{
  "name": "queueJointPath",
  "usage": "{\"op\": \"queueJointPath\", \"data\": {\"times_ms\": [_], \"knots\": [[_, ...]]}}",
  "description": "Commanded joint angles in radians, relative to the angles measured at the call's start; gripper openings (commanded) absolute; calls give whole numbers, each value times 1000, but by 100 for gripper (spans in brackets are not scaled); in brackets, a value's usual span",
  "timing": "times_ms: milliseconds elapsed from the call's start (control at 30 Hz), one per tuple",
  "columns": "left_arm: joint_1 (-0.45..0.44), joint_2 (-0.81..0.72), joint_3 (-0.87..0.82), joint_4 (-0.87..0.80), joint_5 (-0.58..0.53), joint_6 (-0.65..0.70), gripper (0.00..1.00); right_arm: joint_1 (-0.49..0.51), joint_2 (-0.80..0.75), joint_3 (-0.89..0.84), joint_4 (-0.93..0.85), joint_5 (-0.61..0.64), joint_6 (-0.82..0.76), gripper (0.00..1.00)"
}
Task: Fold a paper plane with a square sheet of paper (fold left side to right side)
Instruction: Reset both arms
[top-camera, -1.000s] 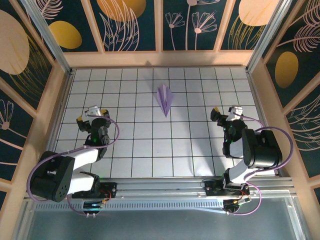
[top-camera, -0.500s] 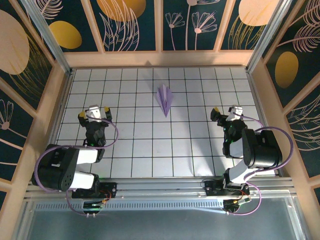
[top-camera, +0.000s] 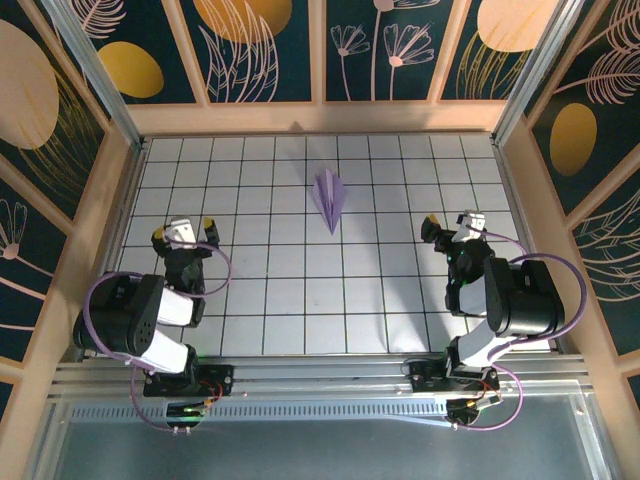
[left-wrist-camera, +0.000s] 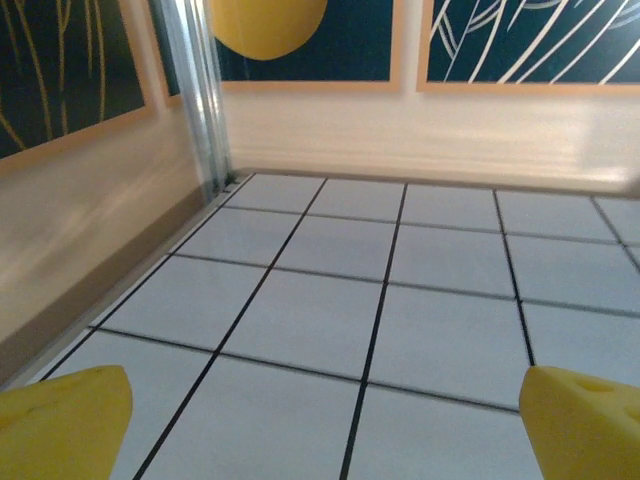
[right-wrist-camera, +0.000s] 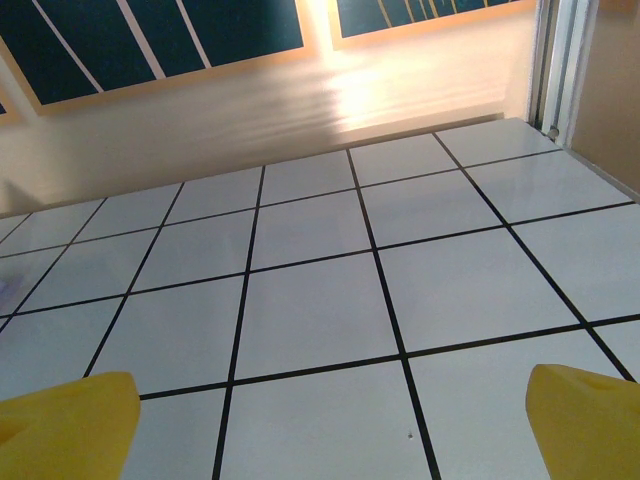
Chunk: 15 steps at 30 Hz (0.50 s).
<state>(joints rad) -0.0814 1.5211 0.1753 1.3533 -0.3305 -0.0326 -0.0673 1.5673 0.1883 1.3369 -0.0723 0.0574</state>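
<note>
Paper plane (top-camera: 329, 199) — folded, free on table (top-camera: 300, 300). Left gripper (top-camera: 183, 230), right gripper (top-camera: 453, 222): jaws apart, empty (well clear). Risk — stray arm sweep could crush ridge.

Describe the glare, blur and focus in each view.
Top external: even light, sharp, paper plane crisp, faint sheen on the near tiles. Left wrist: far wall blurred, left gripper tips soft. Right wrist: warm glare on the far wall, tiles sharp.

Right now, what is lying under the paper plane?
The paper plane lies on the white gridded table, with bare tiles around it on every side. The patch directly below it is covered by the lavender paper, so I cannot tell whether anything thin lies there.
</note>
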Motion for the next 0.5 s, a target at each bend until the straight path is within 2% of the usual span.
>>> {"op": "queueJointPath", "data": {"times_ms": [0, 467], "knots": [[52, -1, 53, -66, 56, -75, 99, 3, 1, 7, 45, 16, -14, 99], [52, -4, 50, -62, 56, -72, 99, 35, 2, 25, 13, 66, -41, 99]]}}
